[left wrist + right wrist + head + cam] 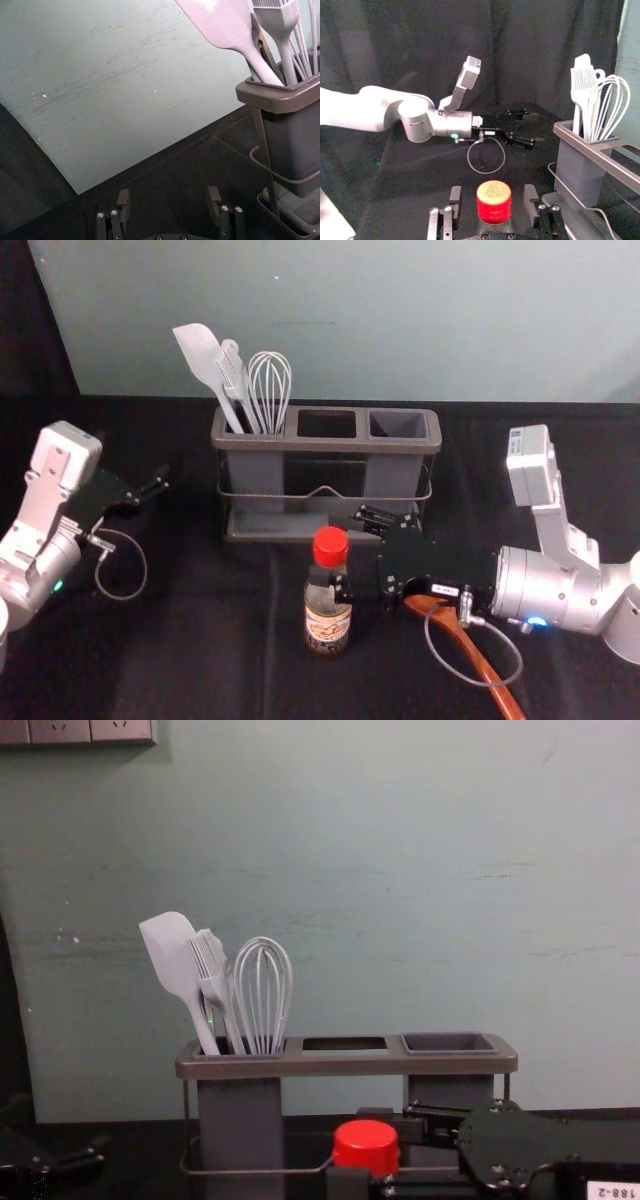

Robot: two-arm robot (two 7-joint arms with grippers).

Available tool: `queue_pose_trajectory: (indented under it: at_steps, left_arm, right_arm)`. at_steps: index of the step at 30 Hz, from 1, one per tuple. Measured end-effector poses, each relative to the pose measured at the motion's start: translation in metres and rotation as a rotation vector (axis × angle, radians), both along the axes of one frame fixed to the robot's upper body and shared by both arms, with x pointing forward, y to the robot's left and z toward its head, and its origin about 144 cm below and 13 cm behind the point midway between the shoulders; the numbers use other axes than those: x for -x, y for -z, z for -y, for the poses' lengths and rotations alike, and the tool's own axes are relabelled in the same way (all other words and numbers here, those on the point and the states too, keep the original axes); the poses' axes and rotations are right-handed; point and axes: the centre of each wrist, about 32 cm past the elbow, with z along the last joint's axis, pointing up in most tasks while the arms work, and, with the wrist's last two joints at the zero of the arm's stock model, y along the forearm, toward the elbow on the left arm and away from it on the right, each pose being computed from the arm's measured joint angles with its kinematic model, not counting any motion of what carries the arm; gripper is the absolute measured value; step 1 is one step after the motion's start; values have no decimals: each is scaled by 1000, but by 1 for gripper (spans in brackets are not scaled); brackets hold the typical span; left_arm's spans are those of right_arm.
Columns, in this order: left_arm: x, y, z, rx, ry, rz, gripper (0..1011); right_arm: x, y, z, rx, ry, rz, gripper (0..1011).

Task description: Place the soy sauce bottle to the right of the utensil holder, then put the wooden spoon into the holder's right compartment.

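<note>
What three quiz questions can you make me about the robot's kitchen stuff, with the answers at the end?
1. True or false: the whisk stands in the left compartment of the utensil holder.
2. Fill in the colour: the right gripper is open, its fingers on either side of the soy sauce bottle with the ___ cap.
3. Where is the wooden spoon? a) in the holder, b) on the table.
Key: 1 true; 2 red; 3 b
</note>
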Motion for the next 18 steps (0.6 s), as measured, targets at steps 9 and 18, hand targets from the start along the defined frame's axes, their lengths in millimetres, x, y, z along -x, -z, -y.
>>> queue_pose_trajectory:
  at_steps: [9, 18]
  left_arm:
    - [0, 0, 0, 0, 0, 0, 1005]
    - [0, 0, 0, 0, 0, 0, 1005]
  right_arm:
    - [0, 0, 0, 0, 1, 1, 537]
    - [0, 0, 1, 0, 1, 2, 378]
